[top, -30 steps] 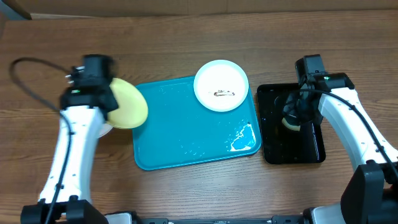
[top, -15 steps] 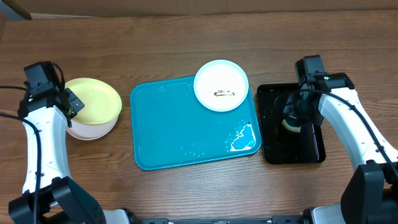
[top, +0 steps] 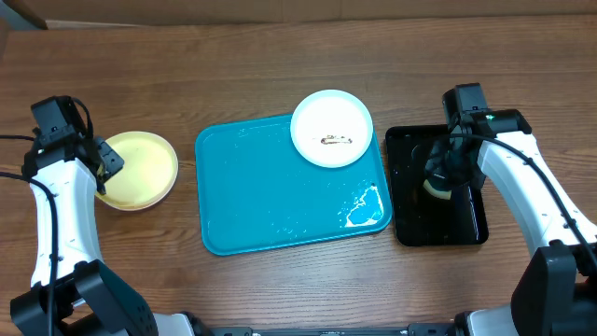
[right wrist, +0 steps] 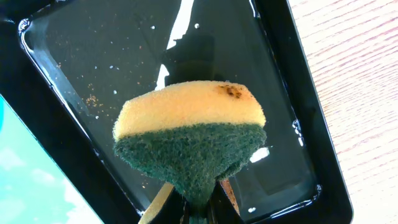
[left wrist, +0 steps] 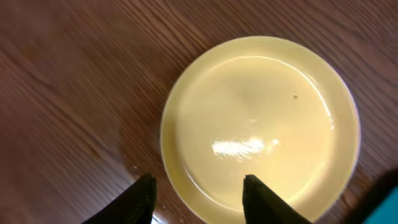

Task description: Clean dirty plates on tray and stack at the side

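Overhead: the tray (top: 270,205) lies in the middle of the desk (top: 280,56), with a pale wet patch near its front right corner. A white plate (top: 331,128) with a dark smear in its centre sits at the tray's back right corner, overlapping the rim. A yellow plate (top: 140,168) lies off the tray, near its left side. A black tray (top: 471,229) lies just right of the tray.

Left wrist: the left fingers (left wrist: 140,199) stand well apart and hold nothing, over the near rim of the yellow plate (left wrist: 261,124), which looks glossy and clean.

Right wrist: the right fingers (right wrist: 221,208) are pinched on a sponge (right wrist: 189,137), yellow over green with a brown spot, above the wet black tray (right wrist: 74,124)
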### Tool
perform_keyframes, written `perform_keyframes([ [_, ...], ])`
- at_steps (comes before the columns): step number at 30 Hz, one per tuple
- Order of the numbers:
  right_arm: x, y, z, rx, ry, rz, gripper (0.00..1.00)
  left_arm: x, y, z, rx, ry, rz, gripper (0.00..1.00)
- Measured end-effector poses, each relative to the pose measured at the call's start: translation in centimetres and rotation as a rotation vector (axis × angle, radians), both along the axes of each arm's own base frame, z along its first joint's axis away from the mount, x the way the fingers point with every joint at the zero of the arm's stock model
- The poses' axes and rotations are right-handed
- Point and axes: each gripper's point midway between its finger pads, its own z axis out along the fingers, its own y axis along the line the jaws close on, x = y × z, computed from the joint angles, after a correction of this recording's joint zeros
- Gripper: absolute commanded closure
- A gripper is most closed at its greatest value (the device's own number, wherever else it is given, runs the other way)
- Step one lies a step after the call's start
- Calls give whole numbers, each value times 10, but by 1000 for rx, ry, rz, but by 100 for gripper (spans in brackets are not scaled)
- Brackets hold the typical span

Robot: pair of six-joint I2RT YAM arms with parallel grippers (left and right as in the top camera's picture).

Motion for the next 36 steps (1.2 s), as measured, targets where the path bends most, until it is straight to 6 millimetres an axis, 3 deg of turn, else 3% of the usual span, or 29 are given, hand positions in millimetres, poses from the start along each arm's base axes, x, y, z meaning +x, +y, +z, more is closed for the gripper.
perform_keyframes([
  [5, 0, 0, 0, 0, 0, 0, 96, -2, -37, -10, -141, 28, -79, 50],
  [10, -1, 0, 0, 0, 4, 0, 96, -4, -119, -18, -276, 125, -334, 49],
  [13, -3, 0, 0, -1, 11, 0, 96, -21, -178, -21, -336, 234, -528, 50],
  [17, -4, 0, 0, -2, 18, 0, 96, -40, -235, -21, -352, 328, -753, 69],
  [21, -6, -1, -1, -3, 25, 0, 96, -58, -275, -25, -346, 384, -918, 91],
  [26, -6, -1, -1, -3, 25, 0, 96, -104, -307, -47, -347, 528, -1052, 96],
  [32, -6, -1, -1, -2, 25, 0, 96, -146, -317, -68, -332, 651, -1130, 96],
  [36, -6, -1, -1, -2, 25, 0, 96, -156, -316, -84, -328, 666, -1122, 96],
])
